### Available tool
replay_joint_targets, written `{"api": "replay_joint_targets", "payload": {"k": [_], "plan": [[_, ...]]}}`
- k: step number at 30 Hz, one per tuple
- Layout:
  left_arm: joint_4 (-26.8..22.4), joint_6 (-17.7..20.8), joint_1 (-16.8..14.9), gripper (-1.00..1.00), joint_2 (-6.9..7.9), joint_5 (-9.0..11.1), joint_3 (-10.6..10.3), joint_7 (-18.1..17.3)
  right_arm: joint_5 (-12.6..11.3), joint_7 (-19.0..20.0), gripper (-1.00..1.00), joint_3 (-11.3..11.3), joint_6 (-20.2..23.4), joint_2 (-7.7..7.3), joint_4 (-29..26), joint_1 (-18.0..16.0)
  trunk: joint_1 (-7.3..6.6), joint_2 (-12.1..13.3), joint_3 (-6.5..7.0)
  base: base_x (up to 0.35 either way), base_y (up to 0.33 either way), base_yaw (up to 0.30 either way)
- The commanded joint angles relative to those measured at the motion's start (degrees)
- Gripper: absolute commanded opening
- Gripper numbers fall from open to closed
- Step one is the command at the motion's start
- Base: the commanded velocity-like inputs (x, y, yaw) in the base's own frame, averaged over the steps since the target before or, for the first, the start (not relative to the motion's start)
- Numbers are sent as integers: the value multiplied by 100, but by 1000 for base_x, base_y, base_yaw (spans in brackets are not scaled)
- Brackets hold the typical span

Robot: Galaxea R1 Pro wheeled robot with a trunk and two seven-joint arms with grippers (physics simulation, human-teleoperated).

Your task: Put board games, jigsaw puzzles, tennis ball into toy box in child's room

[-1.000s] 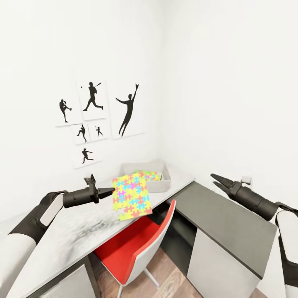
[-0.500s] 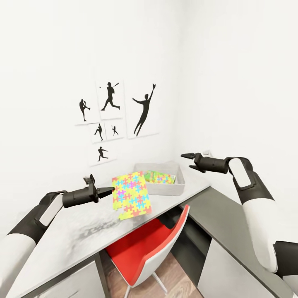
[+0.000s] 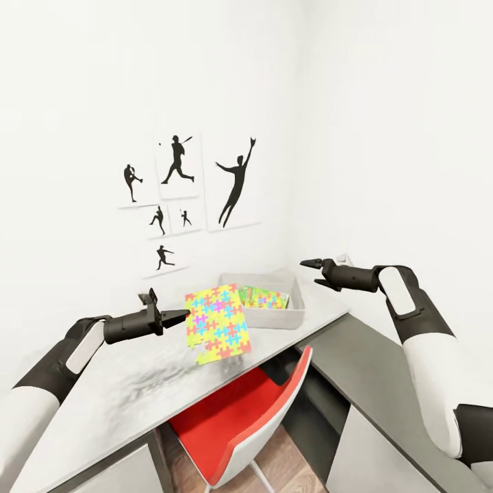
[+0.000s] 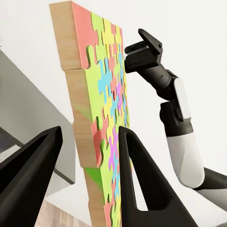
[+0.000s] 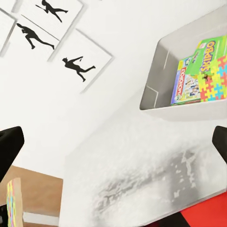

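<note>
My left gripper (image 3: 183,315) is shut on a colourful jigsaw puzzle (image 3: 218,323), holding it on edge above the light table (image 3: 130,390). In the left wrist view the puzzle (image 4: 101,118) stands between both fingers (image 4: 137,179). The grey toy box (image 3: 274,316) sits at the table's far end, close to the wall corner. Inside it lie board games (image 5: 191,75) and another jigsaw puzzle (image 5: 216,78). My right gripper (image 3: 308,264) hovers open just right of and above the box, with nothing between its fingers.
A red chair (image 3: 233,418) is tucked under the table below the held puzzle. A lower dark grey desk (image 3: 383,383) runs along the right wall under my right arm. Baseball silhouette pictures (image 3: 185,198) hang on the wall behind the table.
My right arm has swung up and left from over the dark desk to beside the toy box. The camera has turned a little. The left gripper still holds the puzzle in place.
</note>
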Motion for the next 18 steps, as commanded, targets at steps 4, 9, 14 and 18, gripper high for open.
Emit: {"api": "replay_joint_targets", "payload": {"k": [4, 9, 14, 18], "plan": [[4, 22, -4, -100, 5, 24, -17, -24, 59, 69, 100, -14, 22, 7, 1, 28, 4, -4, -3, 113, -1, 0], [4, 21, -4, -100, 7, 24, -17, -29, 74, 68, 100, -7, 22, 22, 1, 42, 4, -4, -3, 13, 0, 0], [4, 12, -4, -100, 21, 24, -9, -41, 69, 68, 100, -9, 22, 34, 1, 44, 4, -4, -3, 1, 0, 0], [4, 12, -4, -100, 23, 24, -9, -36, 68, 70, 100, -2, 22, 39, 1, 44, 4, -4, -3, 72, -68, 0]]}}
